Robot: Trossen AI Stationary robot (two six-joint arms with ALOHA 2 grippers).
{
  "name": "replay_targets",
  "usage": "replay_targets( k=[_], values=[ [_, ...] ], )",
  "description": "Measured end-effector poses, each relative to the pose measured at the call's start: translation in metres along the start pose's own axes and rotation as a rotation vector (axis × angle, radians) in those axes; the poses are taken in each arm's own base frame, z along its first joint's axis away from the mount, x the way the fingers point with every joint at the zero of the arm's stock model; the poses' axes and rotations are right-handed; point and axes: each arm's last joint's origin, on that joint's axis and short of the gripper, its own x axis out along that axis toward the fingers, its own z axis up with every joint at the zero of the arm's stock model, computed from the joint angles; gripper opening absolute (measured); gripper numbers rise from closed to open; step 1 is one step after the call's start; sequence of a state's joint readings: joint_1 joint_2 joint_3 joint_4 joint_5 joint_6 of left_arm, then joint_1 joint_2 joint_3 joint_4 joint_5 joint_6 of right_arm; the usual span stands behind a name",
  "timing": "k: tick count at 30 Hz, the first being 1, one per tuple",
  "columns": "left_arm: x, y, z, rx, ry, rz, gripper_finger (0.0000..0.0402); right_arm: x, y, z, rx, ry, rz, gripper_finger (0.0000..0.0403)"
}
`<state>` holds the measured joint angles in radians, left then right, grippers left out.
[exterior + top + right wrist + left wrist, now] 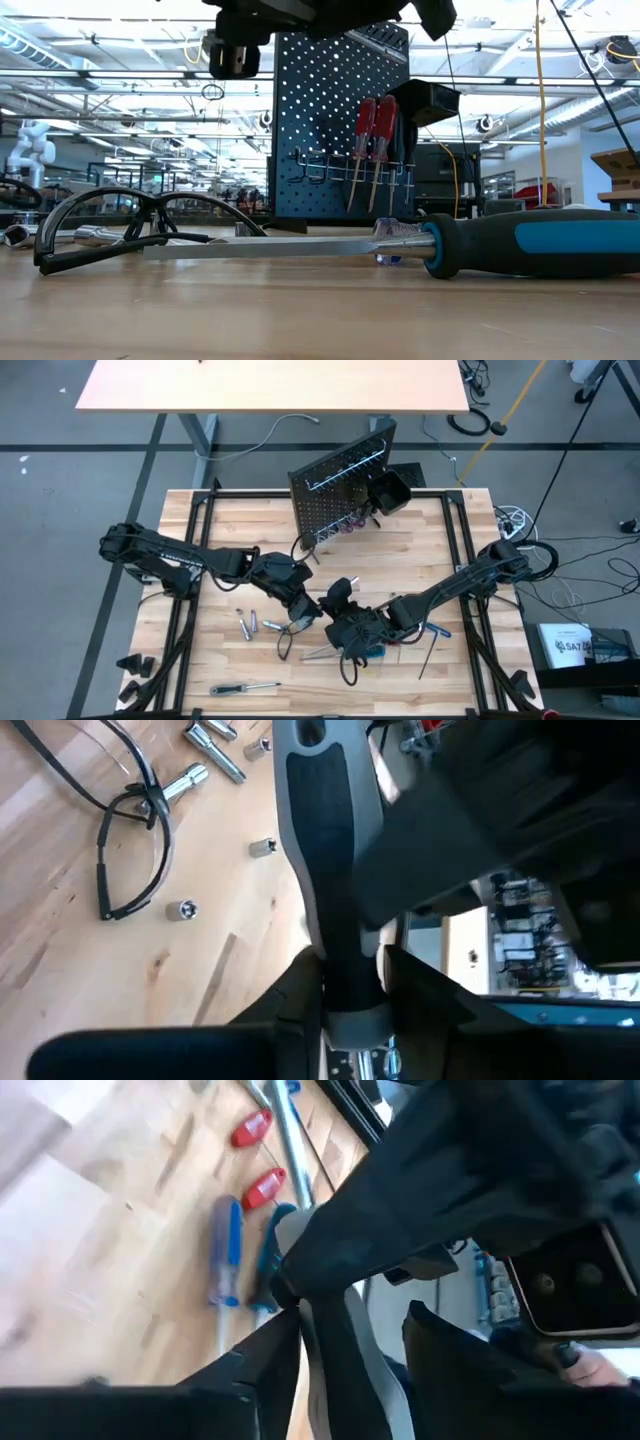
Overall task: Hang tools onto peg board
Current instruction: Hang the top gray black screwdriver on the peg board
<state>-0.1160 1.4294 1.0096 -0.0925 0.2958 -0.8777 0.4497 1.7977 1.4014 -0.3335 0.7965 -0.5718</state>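
Note:
Above the middle of the table, my two grippers meet around a tool with a grey-and-black handle (325,850). My right gripper (350,985) is shut on it. My left gripper (355,1355) is open, one finger on each side of the handle's grey part (345,1350), with a gap showing at one finger. In the high view both grippers (318,605) (345,615) form one dark cluster. The peg board (335,495) stands upright on its feet at the table's far side. Two red-handled screwdrivers (372,125) hang from its hooks. My right gripper pinches the handle's narrow dark part (345,960) between its two fingers, close to the metal end (372,1060). The fingers lie across the handle. The tool is lifted clear of the table, and its end with the hole (310,732) points away from the fingers.
Black safety glasses (120,225), silver sockets (250,625) and a blue-and-black-handled screwdriver (520,245) lie on the table below the arms. Another screwdriver (245,687) lies near the front edge. Red and blue handled tools (225,1250) lie on the wood. A black bin (390,490) hangs on the peg board.

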Motion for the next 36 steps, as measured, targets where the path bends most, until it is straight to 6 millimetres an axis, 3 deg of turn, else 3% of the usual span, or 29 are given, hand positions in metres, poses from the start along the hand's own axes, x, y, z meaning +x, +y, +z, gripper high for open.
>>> replay_targets(
  k=[6, 13, 19, 24, 30, 36],
  values=[
    [-0.022, 0.003, 0.007, 0.107, -0.017, 0.048, 0.0183, -0.007, 0.002, -0.008, 0.11, 0.025, 0.107, 0.0076],
    [-0.059, -0.003, 0.001, 0.209, -0.087, 0.19, 0.0184, -0.031, -0.015, -0.024, 0.28, 0.038, 0.18, 0.0076],
    [-0.094, -0.031, -0.021, 0.444, -0.235, 0.262, 0.0185, -0.059, -0.021, -0.074, 0.544, -0.097, 0.154, 0.0076],
    [-0.108, -0.042, -0.053, 0.61, -0.38, 0.247, 0.0185, -0.07, -0.01, -0.112, 0.844, -0.451, 0.143, 0.0076],
    [-0.107, -0.016, -0.089, 0.671, -0.54, 0.2, 0.0185, -0.064, 0.008, -0.137, 1.042, -0.762, 0.02, 0.0076],
    [-0.09, 0.024, -0.114, 0.678, -0.756, 0.128, 0.0185, -0.036, 0.015, -0.136, 1.117, -0.764, -0.191, 0.0076]
  ],
)
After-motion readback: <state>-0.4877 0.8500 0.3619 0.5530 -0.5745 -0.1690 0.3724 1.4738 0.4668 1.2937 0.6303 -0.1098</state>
